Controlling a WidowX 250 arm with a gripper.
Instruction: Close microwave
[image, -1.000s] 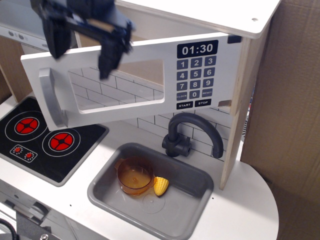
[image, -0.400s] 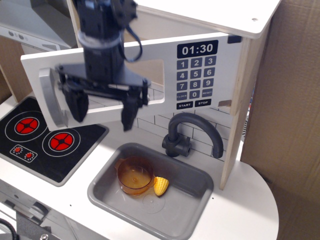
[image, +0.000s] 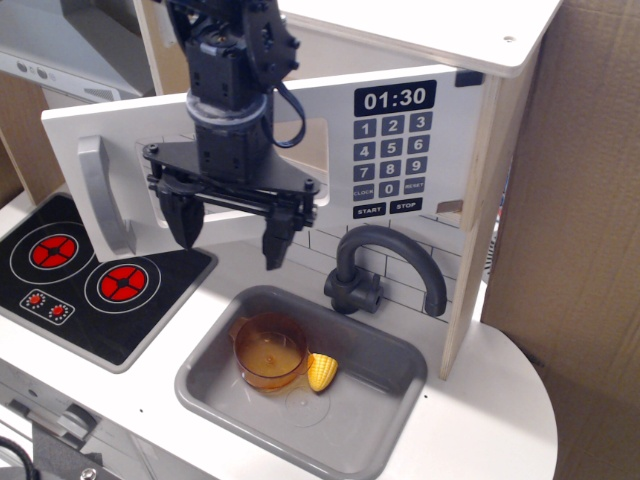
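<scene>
Overhead, the microwave (image: 270, 150) sits under the wooden top shelf, its wide white door swung out toward the near left, grey handle (image: 105, 195) at the door's left end and the black keypad (image: 393, 150) reading 01:30 at the right. Directly in front of the door's window hangs the gripper (image: 232, 228), fingers spread wide and grasping nothing, pointing down above the counter between the stove (image: 85, 275) and the sink (image: 380, 400). Whether it touches the door cannot be told.
</scene>
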